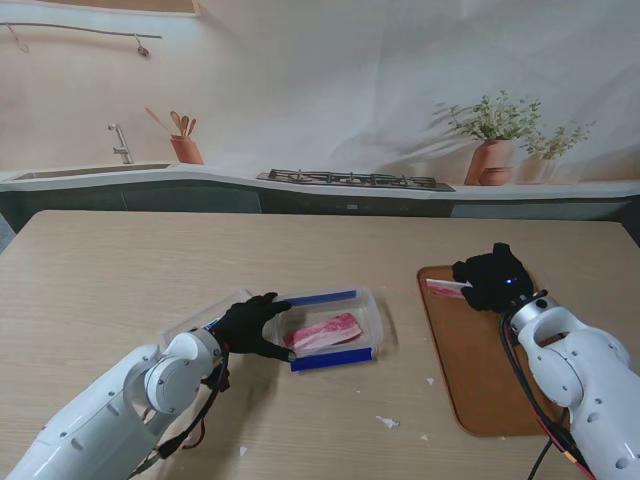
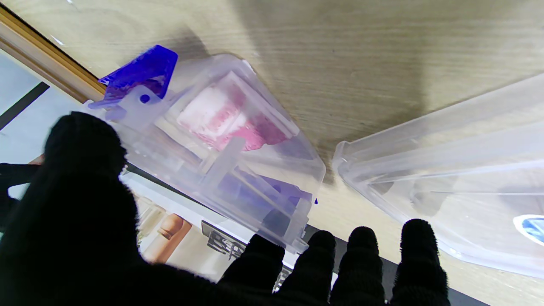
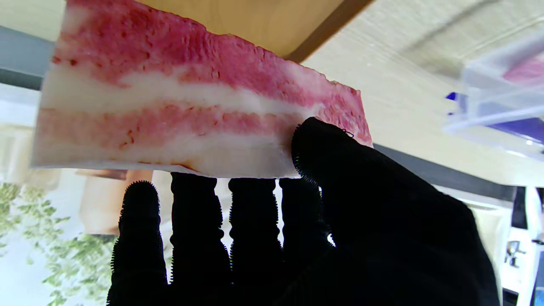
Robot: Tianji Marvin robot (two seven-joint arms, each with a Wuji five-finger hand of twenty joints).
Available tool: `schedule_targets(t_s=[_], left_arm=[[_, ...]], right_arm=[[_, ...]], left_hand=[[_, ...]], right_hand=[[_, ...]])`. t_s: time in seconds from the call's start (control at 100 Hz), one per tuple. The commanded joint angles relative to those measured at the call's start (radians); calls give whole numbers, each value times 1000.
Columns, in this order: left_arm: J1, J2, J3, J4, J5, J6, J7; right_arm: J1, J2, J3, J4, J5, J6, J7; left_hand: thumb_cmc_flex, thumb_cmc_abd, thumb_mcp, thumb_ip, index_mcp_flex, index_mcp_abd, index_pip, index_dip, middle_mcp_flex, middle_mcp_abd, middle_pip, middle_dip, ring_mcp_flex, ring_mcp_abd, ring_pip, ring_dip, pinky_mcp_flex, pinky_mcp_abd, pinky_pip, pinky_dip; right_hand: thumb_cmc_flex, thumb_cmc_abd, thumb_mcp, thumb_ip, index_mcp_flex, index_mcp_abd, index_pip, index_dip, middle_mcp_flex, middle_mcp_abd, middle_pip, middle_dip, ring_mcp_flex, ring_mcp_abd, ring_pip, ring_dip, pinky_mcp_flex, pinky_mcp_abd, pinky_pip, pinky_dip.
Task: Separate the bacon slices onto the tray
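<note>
**Inspector:** Report the step in hand and how you mean to do it properly.

**Operator:** My right hand hangs over the far left corner of the brown tray, thumb and fingers clamped on one end of a bacon slice. I judge this the placing step. To do it well I would lower the free end first, let the strip lie flat along the tray, and part the fingers only once it rests there, so it neither folds nor sticks to the glove. It should land wholly inside the rim, leaving bare tray for the other.

**Inspector:** And the left?

**Operator:** My left hand rests at the left edge of the clear plastic box with blue clips. The fingers are spread and hold nothing that I can see; whether they touch the box wall I cannot tell. Bracing the box there seems sensible.

**Inspector:** Condition of the bacon?

**Operator:** The held slice is a flat strip, pink-red bands alternating with white fat, its edges clean. More bacon lies in the box, well apart from the tray. The count is not discernible.
</note>
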Motion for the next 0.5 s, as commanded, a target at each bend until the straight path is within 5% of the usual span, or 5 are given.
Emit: schedule_targets(t_s=[0.0,0.18,0.49], left_arm=[[11,-5,14,13,4,9,-24],[11,-5,13,11,10,12,-23],[9,-6,9,22,5,4,-19]], right_arm=[[15,-11,-25,45,30,12,22],[92,-11,-114,187,26,26,-148],[165,-2,-203,316,7,85,-248]], left_hand=[[90,8,111,20,-6,40,-6,-8,31,-107,44,-6,-31,-19,-11,-10,-10,0,-23,11],[89,10,110,20,-7,41,-6,-8,31,-107,44,-5,-31,-21,-12,-10,-10,1,-23,11],[89,12,107,21,-7,39,-6,-8,32,-107,44,-5,-31,-22,-12,-9,-9,1,-24,12]], right_hand=[[63,63,49,-3,14,-96,38,33,-9,-40,21,2,-15,-11,-4,1,6,23,-28,22],[55,63,64,-9,10,-123,46,33,-19,-45,30,-12,-19,-14,-8,-7,16,20,-26,35],[43,94,59,-9,-30,-167,72,29,-76,-60,63,-50,-63,-28,-9,-10,1,8,-35,54]])
